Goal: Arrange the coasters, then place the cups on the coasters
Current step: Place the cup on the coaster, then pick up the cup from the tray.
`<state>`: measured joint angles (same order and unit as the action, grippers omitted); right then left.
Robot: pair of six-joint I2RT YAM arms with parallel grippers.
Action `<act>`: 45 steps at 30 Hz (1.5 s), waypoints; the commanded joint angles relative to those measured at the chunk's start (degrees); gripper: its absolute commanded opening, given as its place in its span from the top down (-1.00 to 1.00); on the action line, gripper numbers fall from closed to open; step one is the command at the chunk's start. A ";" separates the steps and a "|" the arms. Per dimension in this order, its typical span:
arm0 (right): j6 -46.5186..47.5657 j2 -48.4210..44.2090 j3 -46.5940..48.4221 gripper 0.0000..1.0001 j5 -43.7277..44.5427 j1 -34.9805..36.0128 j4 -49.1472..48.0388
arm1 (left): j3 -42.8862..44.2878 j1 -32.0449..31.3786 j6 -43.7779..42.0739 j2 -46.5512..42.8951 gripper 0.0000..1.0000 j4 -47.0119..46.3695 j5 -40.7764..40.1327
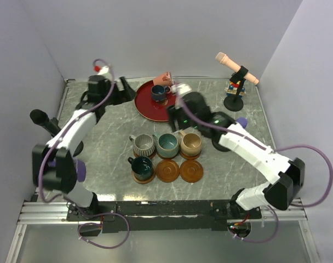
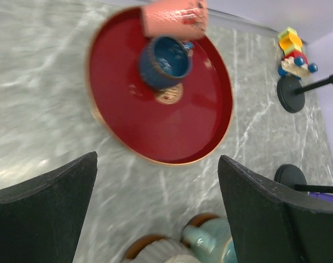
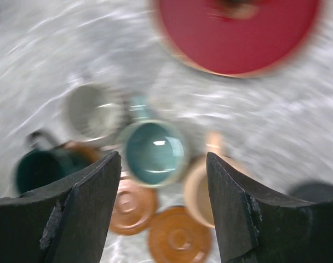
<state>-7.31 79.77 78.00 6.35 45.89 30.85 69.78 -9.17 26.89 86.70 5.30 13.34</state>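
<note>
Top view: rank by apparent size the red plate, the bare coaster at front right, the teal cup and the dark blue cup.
1. red plate, clearly largest
2. bare coaster, a little wider than either cup
3. teal cup
4. dark blue cup, clearly smallest

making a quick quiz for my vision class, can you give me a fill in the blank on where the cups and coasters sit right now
1. The plate under the dark blue cup is ___ in colour.
2. The teal cup sits between the grey ribbed cup and the ___ cup.
3. The number of bare coasters beside the dark green cup is ___.

Missing words: red; beige; two
</note>
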 commanded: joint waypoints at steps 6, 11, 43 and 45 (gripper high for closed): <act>-3.24 -10.59 -8.73 -0.40 -4.94 -17.49 0.00 | 31.52 -5.86 1.14 29.46 -0.74 7.78 -5.08; -2.45 -12.88 -11.55 -0.40 -5.73 -19.96 0.79 | 48.93 -6.21 -0.61 43.54 -0.68 13.41 -5.61; -4.03 -12.35 -14.54 -0.40 -9.87 -21.81 0.00 | 38.87 -8.85 -0.18 44.27 0.98 7.63 -8.16; -4.11 -12.53 -14.63 -0.40 -9.87 -21.81 -0.09 | 36.15 -9.11 -0.61 41.64 0.99 5.09 -7.81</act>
<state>-10.85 67.77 63.42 -3.09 24.49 32.21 109.78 -17.74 27.03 135.63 13.23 6.39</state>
